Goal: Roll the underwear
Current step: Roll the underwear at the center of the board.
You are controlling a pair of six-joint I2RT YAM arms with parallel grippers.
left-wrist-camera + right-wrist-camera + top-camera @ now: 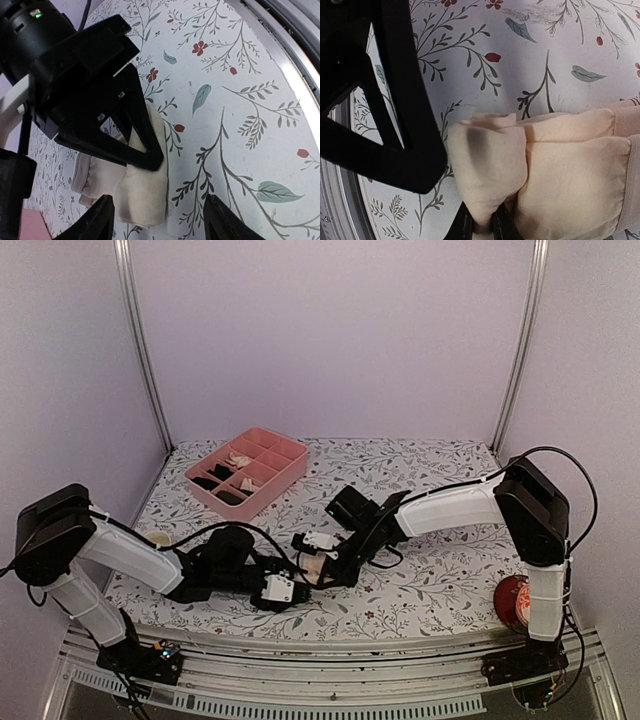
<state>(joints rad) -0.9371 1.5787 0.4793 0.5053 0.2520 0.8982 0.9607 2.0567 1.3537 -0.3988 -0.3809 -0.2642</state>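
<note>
The pale peach-beige underwear (550, 165) lies as a soft, partly rolled bundle on the floral-printed counter (440, 570), near its front edge and between the two arms. The right fingers (470, 225) are clenched on a fold at the bundle's edge, the cloth bulging up on either side of the pinch. The left fingers (100, 220) stand released, spread wide and just short of the roll's near end, not touching it. From the left wrist view the right arm's black triangular finger frame covers part of the fabric. Toward the back left of the counter sits a pink compartment tray (290, 462) holding small black bundles (232, 497) and cream pieces (240, 459). A red round container (513, 602) stands by the right arm's base, well apart from the garment.
</note>
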